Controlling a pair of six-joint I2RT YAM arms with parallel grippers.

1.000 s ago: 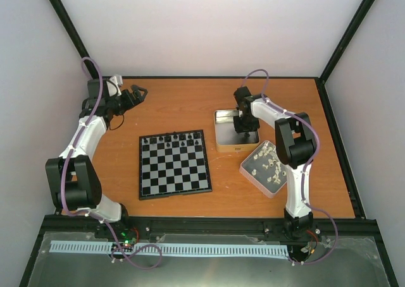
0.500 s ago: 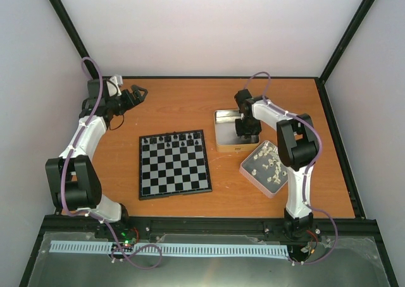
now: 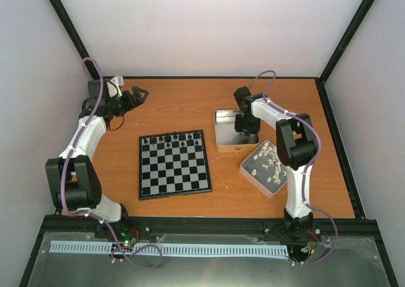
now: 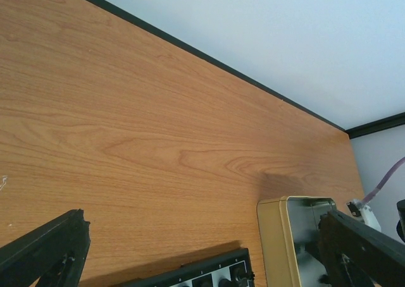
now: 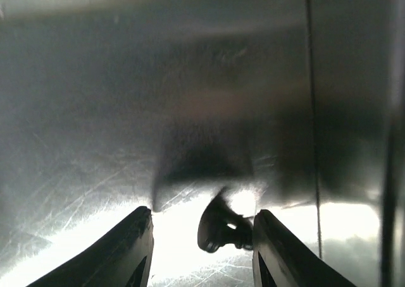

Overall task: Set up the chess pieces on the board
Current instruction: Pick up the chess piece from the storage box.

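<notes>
Straddling a dark chess piece (image 5: 221, 227) inside the tin (image 3: 223, 128), right tool (image 5: 202, 216) released, walls close; left tool (image 4: 202, 219) released above table (image 4: 158, 141).

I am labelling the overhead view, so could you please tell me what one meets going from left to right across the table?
left gripper → board → gold-sided tin → tin of cream pieces

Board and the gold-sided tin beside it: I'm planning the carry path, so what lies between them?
Only a narrow strip of bare tabletop separates the board from the gold-sided tin, as the top view shows.
</notes>
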